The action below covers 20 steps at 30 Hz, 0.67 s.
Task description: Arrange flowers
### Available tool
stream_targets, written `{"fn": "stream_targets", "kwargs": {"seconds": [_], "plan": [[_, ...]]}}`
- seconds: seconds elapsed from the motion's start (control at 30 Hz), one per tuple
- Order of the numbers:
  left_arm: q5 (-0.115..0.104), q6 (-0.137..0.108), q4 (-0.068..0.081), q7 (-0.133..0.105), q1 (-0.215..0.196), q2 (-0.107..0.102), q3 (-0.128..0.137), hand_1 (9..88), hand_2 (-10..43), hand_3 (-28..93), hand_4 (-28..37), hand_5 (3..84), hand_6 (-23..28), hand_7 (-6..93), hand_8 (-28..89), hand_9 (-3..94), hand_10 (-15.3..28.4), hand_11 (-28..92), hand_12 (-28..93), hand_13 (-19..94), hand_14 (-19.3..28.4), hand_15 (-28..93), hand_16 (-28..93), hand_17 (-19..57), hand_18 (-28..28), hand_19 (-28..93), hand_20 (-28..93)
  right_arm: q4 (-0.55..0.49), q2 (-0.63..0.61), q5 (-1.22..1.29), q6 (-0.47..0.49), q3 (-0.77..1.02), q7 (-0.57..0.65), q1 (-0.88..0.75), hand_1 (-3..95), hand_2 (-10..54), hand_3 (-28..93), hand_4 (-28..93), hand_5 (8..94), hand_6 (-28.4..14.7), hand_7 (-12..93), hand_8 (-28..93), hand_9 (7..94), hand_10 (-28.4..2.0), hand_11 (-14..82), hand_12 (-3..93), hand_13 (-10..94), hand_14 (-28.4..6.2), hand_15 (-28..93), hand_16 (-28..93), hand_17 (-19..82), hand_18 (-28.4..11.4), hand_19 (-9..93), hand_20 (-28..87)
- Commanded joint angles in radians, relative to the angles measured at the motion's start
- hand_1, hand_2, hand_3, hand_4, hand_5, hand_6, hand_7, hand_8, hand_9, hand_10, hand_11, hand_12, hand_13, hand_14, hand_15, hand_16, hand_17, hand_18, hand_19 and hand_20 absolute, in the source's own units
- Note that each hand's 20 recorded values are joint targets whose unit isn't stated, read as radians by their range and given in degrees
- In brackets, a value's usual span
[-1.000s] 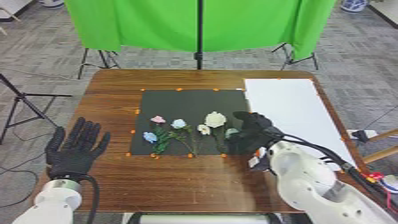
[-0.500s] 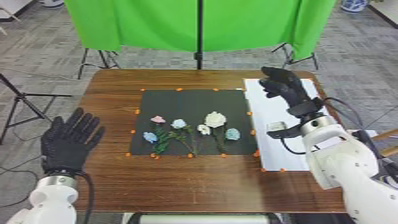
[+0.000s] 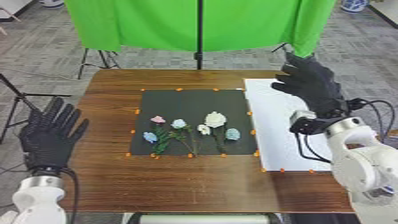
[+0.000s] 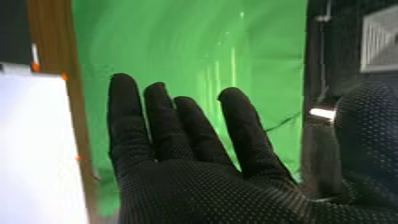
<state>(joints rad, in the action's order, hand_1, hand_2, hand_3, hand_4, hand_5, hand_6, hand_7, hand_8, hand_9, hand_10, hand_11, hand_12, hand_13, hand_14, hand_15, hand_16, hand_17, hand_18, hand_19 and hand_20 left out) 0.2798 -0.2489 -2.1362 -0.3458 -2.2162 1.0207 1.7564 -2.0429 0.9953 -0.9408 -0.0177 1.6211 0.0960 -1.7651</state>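
Several flowers lie on the black mat (image 3: pixel 191 102) in the head view: a pink one (image 3: pixel 157 119), a blue one (image 3: pixel 150 137), a pale blue one (image 3: pixel 179 123), a large cream one (image 3: pixel 215 119), a small white one (image 3: pixel 204 129) and a light blue-green one (image 3: pixel 233 134). Their green stems point toward the robot. My right hand (image 3: pixel 313 85) is raised over the white board's right side, open and holding nothing. In the right wrist view, the right hand (image 4: pixel 209 192) has straight fingers. My left hand (image 3: pixel 49 137) is open at the table's left edge, away from the flowers.
The white board (image 3: pixel 280 115) lies right of the mat on the brown table (image 3: pixel 178 185). Orange markers line the mat and board edges. A green cloth (image 3: pixel 151 25) hangs on a stand behind the table, and a tripod (image 3: pixel 18 95) stands at the left.
My right hand has left the blue-green flower, now uncovered, and moved up and outward to the right. My left hand has shifted slightly left and away from the mat. The flowers have stayed put.
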Motion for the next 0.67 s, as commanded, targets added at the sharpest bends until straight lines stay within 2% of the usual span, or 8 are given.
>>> {"fn": "stream_targets", "kwargs": {"seconds": [0.03, 0.1, 0.2, 0.27, 0.37, 0.43, 0.57, 0.67], "plan": [[-0.082, -0.027, 0.009, -0.014, -0.057, 0.019, -0.001, 17.9, 13.9, 70, -28.3, 33.8, 4.8, 6.4, -8, 25.1, 11.7, 12, 6, 17, 8.0, 14, -6, -4.3, 11.8, 26, 12, -0.043, 0.069, -0.005, 0.027, 0.019, -0.016, -0.072, 9.9, 9.4, 72, -25, 32.2, -4.9, 4, -8, 29.9, -16.1, 0.8, 9.6, 28, -14.8, 7, 19, 15, -17.9, 28, 16], [-0.069, -0.032, 0.006, -0.029, -0.065, 0.023, -0.002, 17.2, 16.5, 67, -28.3, 33.9, 4.8, 6.6, -8, 25.4, 11.8, 13, 6, 17, 8.1, 14, -5, -4.4, 11.8, 26, 13, -0.046, 0.079, 0.003, 0.038, 0.023, -0.025, -0.073, 9.9, 9.5, 71, -25, 32.2, -4.9, 4, -8, 29.9, -16.2, 0.8, 9.5, 28, -14.8, 7, 19, 15, -18.0, 28, 17], [-0.077, -0.053, -0.001, -0.047, -0.073, 0.031, 0.003, 16.5, 17.0, 67, -28.3, 34.2, 4.8, 7.0, -8, 25.5, 11.8, 13, 5, 17, 8.0, 14, -5, -4.3, 11.7, 26, 13, -0.048, 0.095, -0.004, 0.044, 0.03, -0.018, -0.09, 10.1, 9.7, 71, -25, 32.6, -5.0, 4, -7, 30.0, -16.3, 0.9, 9.5, 28, -14.7, 7, 19, 15, -18.2, 28, 17], [-0.074, -0.047, -0.006, -0.05, -0.075, 0.03, 0.009, 16.5, 16.6, 68, -28.3, 34.2, 4.8, 7.0, -9, 25.6, 11.7, 14, 5, 17, 8.0, 14, -5, -4.3, 11.7, 26, 13, -0.058, 0.092, 0.016, 0.034, 0.037, -0.025, -0.113, 10.1, 9.7, 71, -25, 32.9, -5.0, 5, -7, 30.1, -16.2, 1.0, 9.5, 28, -14.7, 7, 19, 15, -18.2, 28, 17], [-0.07, -0.049, -0.012, -0.073, -0.073, 0.027, 0.008, 16.6, 16.1, 69, -28.3, 34.2, 4.8, 7.2, -9, 25.6, 11.7, 14, 5, 17, 7.9, 14, -5, -4.2, 11.5, 26, 13, -0.064, 0.089, 0.019, 0.039, 0.046, -0.037, -0.123, 10.1, 9.8, 71, -25, 33.2, -5.0, 5, -7, 30.1, -16.3, 1.0, 9.5, 28, -14.9, 7, 20, 14, -18.3, 28, 17], [-0.09, -0.051, -0.012, -0.087, -0.07, 0.026, 0.003, 17.0, 15.8, 69, -28.3, 34.2, 4.8, 7.2, -9, 25.4, 11.6, 14, 5, 17, 7.8, 14, -6, -4.2, 11.5, 26, 13, -0.067, 0.083, 0.029, 0.04, 0.049, -0.04, -0.127, 10.1, 9.7, 72, -25, 33.5, -5.0, 5, -7, 30.2, -16.2, 1.1, 9.5, 28, -15.0, 7, 20, 14, -18.4, 28, 18], [-0.094, -0.053, -0.014, -0.088, -0.072, 0.028, -0.008, 17.0, 15.6, 69, -28.3, 34.2, 4.6, 7.4, -9, 25.2, 11.6, 14, 4, 17, 7.6, 14, -6, -4.1, 11.2, 26, 13, -0.073, 0.079, 0.032, 0.058, 0.067, -0.045, -0.129, 10.2, 9.6, 72, -25, 33.8, -5.0, 5, -7, 30.4, -16.0, 1.2, 9.7, 28, -15.1, 7, 20, 14, -18.6, 29, 18], [-0.102, -0.047, -0.015, -0.093, -0.063, 0.022, -0.001, 17.0, 15.2, 70, -28.3, 34.1, 4.5, 7.7, -9, 25.1, 11.5, 14, 4, 17, 7.6, 14, -6, -4.0, 11.2, 26, 13, -0.071, 0.063, 0.04, 0.045, 0.055, -0.067, -0.114, 10.4, 9.3, 72, -25, 34.3, -4.7, 5, -7, 30.7, -15.9, 1.3, 9.8, 29, -15.3, 7, 20, 14, -18.6, 29, 18]]}}
